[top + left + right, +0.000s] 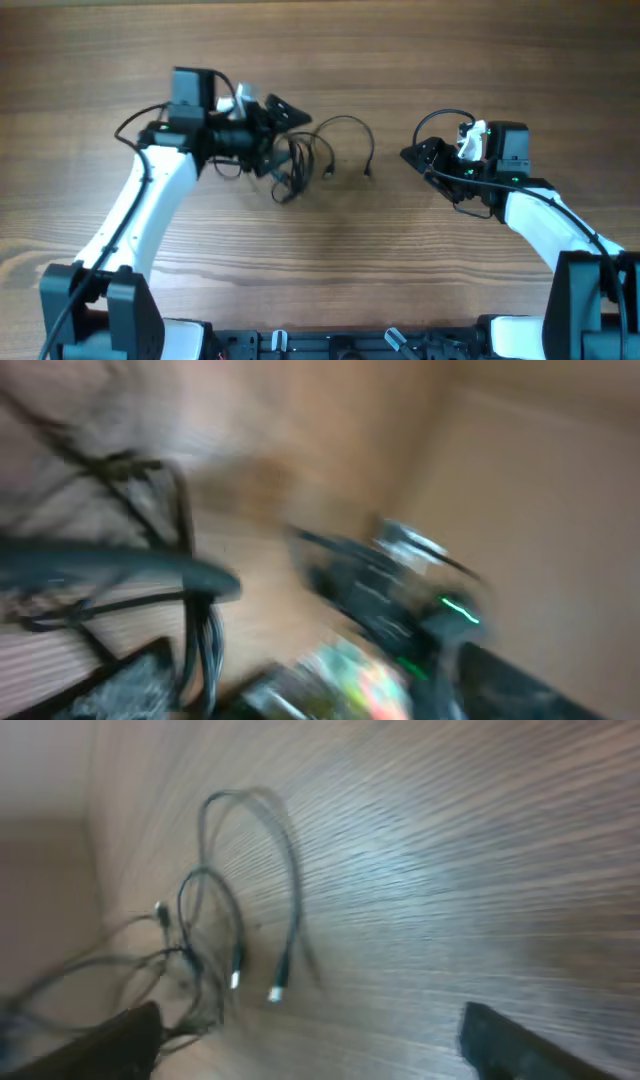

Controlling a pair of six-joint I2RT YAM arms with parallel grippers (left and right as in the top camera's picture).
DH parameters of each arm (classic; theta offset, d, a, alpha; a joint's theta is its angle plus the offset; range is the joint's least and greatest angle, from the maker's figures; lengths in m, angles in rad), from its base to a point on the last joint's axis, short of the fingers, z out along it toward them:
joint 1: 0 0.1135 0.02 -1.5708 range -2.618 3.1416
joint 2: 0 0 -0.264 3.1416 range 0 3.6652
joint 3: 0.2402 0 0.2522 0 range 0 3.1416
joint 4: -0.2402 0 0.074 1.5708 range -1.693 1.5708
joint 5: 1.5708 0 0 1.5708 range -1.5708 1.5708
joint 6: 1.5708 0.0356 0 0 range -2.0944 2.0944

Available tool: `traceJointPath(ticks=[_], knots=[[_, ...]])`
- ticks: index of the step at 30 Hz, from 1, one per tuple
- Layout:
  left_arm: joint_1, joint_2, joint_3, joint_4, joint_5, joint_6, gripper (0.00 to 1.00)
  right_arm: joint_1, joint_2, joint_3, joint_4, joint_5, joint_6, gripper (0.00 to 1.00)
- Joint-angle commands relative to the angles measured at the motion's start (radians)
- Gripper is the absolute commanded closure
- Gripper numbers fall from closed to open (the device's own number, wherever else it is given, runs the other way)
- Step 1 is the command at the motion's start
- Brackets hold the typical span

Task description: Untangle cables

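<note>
The cables [293,165] are thin black cords bunched on the wooden table, with one loop [345,122] arching right to a plug end [369,175]. My left gripper [283,137] is at the bunch with its jaws spread. Its wrist view is badly blurred, but black cords [205,645] run between the fingers [220,688]. My right gripper [408,155] is open and empty, to the right of the cables and apart from them. In the right wrist view the cables [235,920] lie ahead of the jaws [310,1045], with two silver-tipped plugs [275,992] nearest.
The wooden table [330,260] fills the view. The right arm with a green light [455,610] shows in the left wrist view. The arm bases [110,300] stand at the front edge.
</note>
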Motion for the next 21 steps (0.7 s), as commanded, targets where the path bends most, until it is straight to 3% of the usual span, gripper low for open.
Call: traceJointPath(ticks=[1,8,13,17,21], knots=[[-0.043,-0.016,0.002,-0.143,-0.547,0.085,0.0,0.003,-0.094,0.019,-0.027,-0.075,-0.129,0.0],[-0.04,-0.017,0.002,-0.288,-0.897,-0.003,0.0,0.014,-0.256,0.102,-0.142,-0.037,-0.198,0.0],[-0.018,-0.017,0.002,-0.174,-0.771,-0.005,0.0,0.148,-0.278,0.105,-0.139,0.011,-0.203,0.01],[-0.018,-0.017,0.002,-0.079,-0.637,-0.005,0.0,0.37,-0.254,0.105,-0.113,0.145,-0.283,0.09],[-0.014,-0.019,0.002,-0.068,-0.616,0.022,0.0,0.55,-0.232,0.105,-0.072,0.316,-0.356,0.26]])
